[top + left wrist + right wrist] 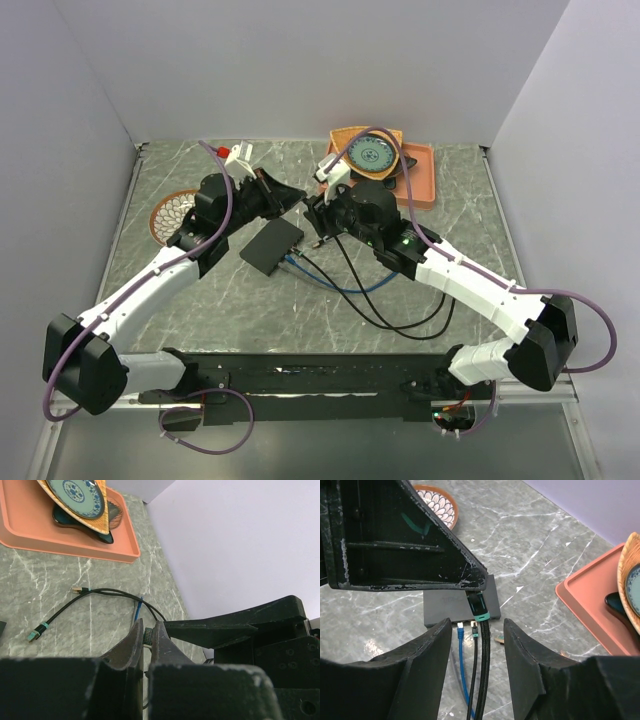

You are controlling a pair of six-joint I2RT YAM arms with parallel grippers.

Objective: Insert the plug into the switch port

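The flat black switch box (272,246) lies mid-table and also shows in the right wrist view (445,607). Its port edge (451,622) faces my right gripper; the openings are too dark to make out. My left gripper (292,196) is shut on a thick black cable's plug (479,605) with a teal collar, held high above the table. In the left wrist view the plug (145,635) sits pinched between the fingertips of that gripper (148,626). My right gripper (476,625) is open and empty, its fingers on either side of the cable my left gripper holds.
A blue cable's plug (461,630) and a thin black cable's plug (474,628) lie at the box's port edge. An orange tray (420,175) with a patterned plate stands at the back right. A patterned bowl (172,214) sits at the left. Cables loop toward the front (400,320).
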